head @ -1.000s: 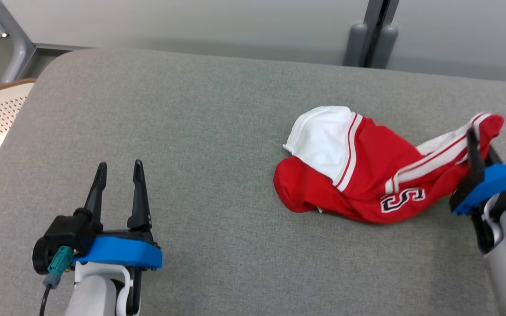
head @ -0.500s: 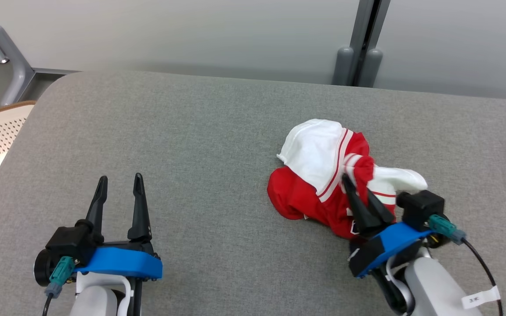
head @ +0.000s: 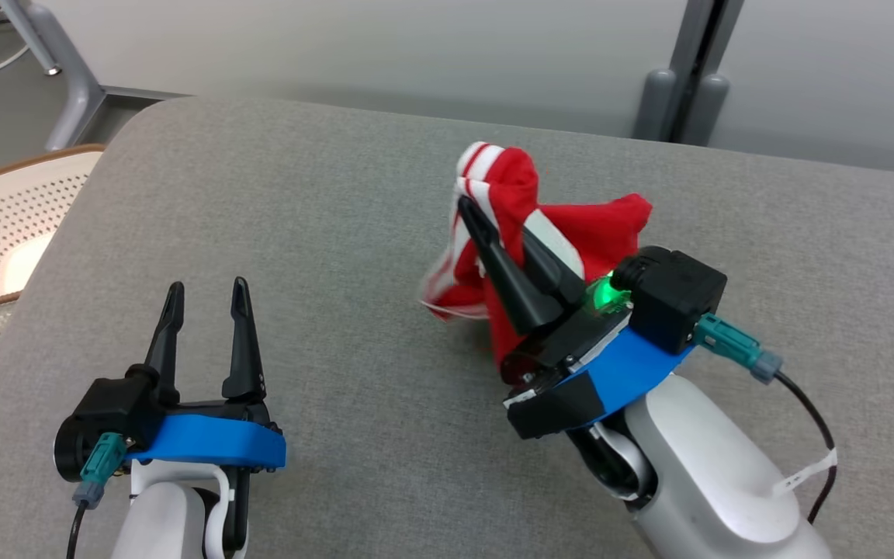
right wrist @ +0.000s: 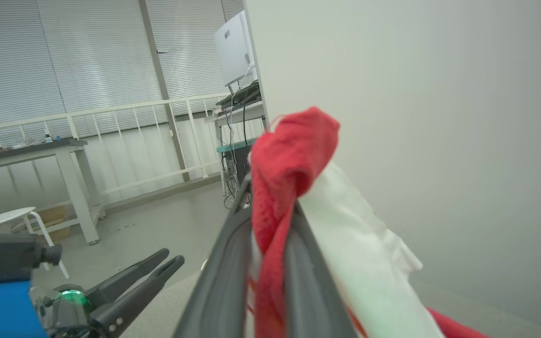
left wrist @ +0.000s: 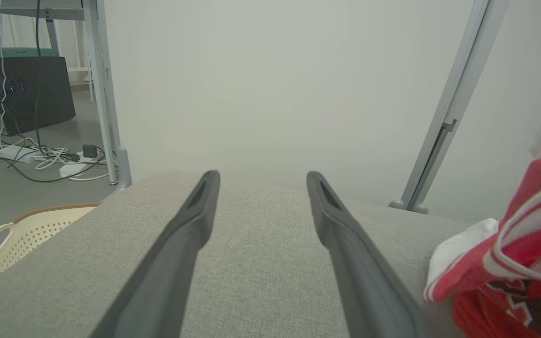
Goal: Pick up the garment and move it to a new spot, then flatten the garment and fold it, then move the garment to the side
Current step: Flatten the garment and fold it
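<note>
One garment (head: 602, 221), red-white, bunched, pinched in right gripper (head: 495, 221) jaws above desk (head: 338, 194); left gripper (head: 208, 286) jaws apart, empty; lettering (left wrist: 531, 313) unreadable.

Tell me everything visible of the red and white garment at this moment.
The red and white fabric garment is soft jersey-like cloth: red with white panels, striped trim and dark white-edged lettering. It is bunched, not flat. The right gripper is shut on a red fold, holding it up over the grey upholstered surface. The lower folds hang blurred, and whether they touch that surface cannot be told.
</note>
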